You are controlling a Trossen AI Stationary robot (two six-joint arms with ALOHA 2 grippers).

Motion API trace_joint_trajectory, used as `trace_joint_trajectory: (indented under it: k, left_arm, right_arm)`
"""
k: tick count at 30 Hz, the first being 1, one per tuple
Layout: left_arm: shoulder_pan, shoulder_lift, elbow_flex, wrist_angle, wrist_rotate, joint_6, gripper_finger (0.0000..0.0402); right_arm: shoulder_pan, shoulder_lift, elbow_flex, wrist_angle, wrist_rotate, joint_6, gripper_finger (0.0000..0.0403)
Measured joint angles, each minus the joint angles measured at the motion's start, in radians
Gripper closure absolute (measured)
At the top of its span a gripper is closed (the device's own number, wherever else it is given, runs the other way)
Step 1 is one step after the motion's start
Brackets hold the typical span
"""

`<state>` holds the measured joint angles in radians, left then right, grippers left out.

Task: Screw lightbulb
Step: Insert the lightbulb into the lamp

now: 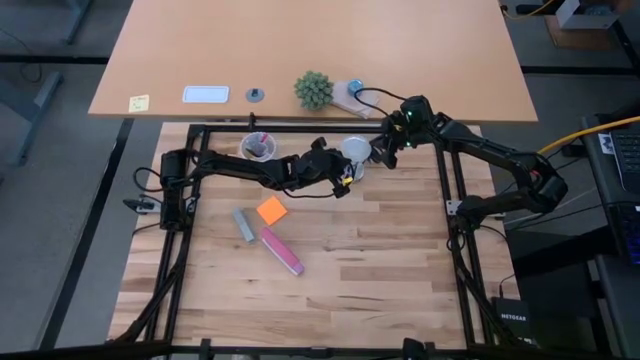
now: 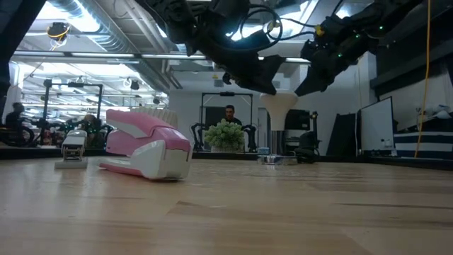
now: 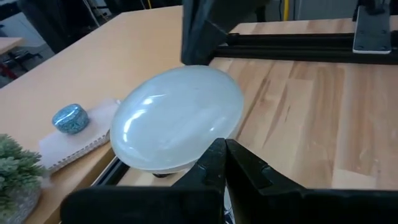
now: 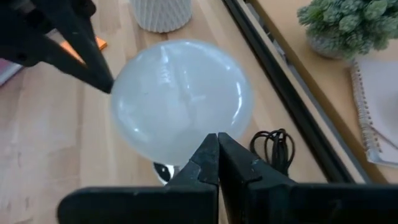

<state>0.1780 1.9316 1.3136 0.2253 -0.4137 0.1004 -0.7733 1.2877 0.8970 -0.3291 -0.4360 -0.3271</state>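
Observation:
The lightbulb, white and frosted, stands upright near the table's far edge. Its neck points down at the shiny metal socket; the joint between them is hidden. In the wrist views its dome fills the middle. My left gripper is shut at the bulb's left near side. My right gripper is shut at its right side. In the low view both slant down to the bulb's wide top, the left gripper on one side and the right gripper on the other. My left gripper sets its shut fingertips against the side of the dome's widest part, slanting down from the table's left. The bulb stays upright over the socket. My right gripper sets its shut fingertips against the opposite side of the dome, slanting down from the right.
A white cup with pens stands left of the bulb. An orange note, a grey block and a pink stapler lie mid-table. The socket's black cord lies coiled by the black frame rail. Beyond it are a plant and a notebook.

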Motion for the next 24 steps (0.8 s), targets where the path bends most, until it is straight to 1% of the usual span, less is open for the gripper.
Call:
trace_joint_trajectory:
  k: [7, 13, 15, 21, 24]
  left_arm:
    - [0.001, 0.0, 0.0, -0.007, -0.058, 0.0, 0.0401]
    - [0.003, 0.0, 0.0, -0.006, -0.107, 0.0, 0.0402]
    - [0.003, 0.0, 0.0, -0.006, -0.127, -0.001, 0.0401]
    - [0.002, 0.0, 0.0, -0.026, -0.146, -0.023, 0.0401]
    - [-0.012, 0.0, 0.0, -0.025, -0.148, -0.015, 0.0401]
  right_arm:
    - [0.0, 0.0, 0.001, -0.046, -0.043, 0.006, 0.04]
    - [0.004, 0.0, -0.001, -0.055, -0.142, 0.033, 0.04]
    - [0.01, 0.0, -0.001, -0.053, -0.161, 0.04, 0.04]
    - [0.062, 0.0, -0.001, -0.05, -0.157, 0.04, 0.04]
    - [0.085, -0.003, -0.001, -0.05, -0.133, 0.032, 0.04]
